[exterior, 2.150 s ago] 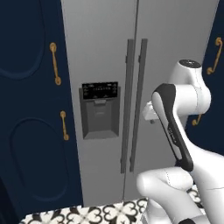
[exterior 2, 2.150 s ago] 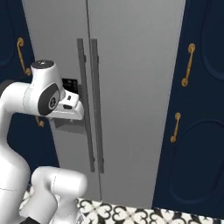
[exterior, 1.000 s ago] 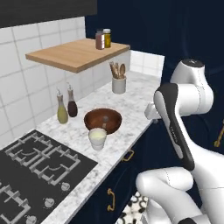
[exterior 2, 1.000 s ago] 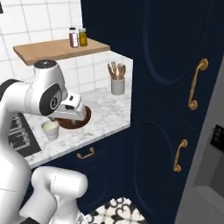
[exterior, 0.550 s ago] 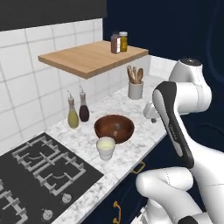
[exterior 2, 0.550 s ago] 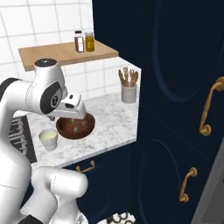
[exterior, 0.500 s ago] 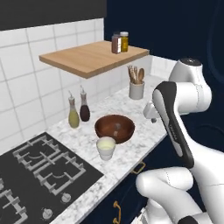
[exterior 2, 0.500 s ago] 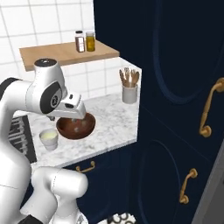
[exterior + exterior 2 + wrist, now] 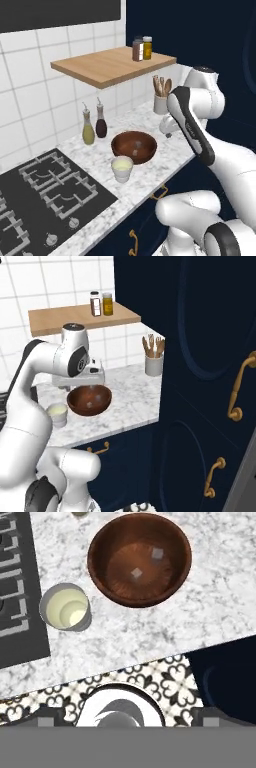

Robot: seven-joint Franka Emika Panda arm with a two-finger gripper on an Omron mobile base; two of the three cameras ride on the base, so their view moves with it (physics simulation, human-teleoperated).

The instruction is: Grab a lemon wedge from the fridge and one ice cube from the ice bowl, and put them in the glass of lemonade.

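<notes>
The ice bowl, round and dark reddish-brown, stands on the marble counter with two ice cubes inside. Beside it, toward the stove, is the glass of lemonade, a whitish cup with pale liquid. Bowl and cup also show from the left base view. My gripper hangs open and empty short of the bowl, over the counter's front edge. A grey sliver of the fridge shows at the lower right. The lemon wedge is out of view.
Two bottles stand by the tiled wall behind the bowl. A grey utensil holder with wooden spoons sits at the counter's right end. A wooden shelf with two jars hangs above. The black stove lies left. Dark blue cabinets rise on the right.
The whole picture has shifted from the fridge doors to the counter, so the base has driven. Bowl and cup now sit nearer. The gripper has stayed open and empty.
</notes>
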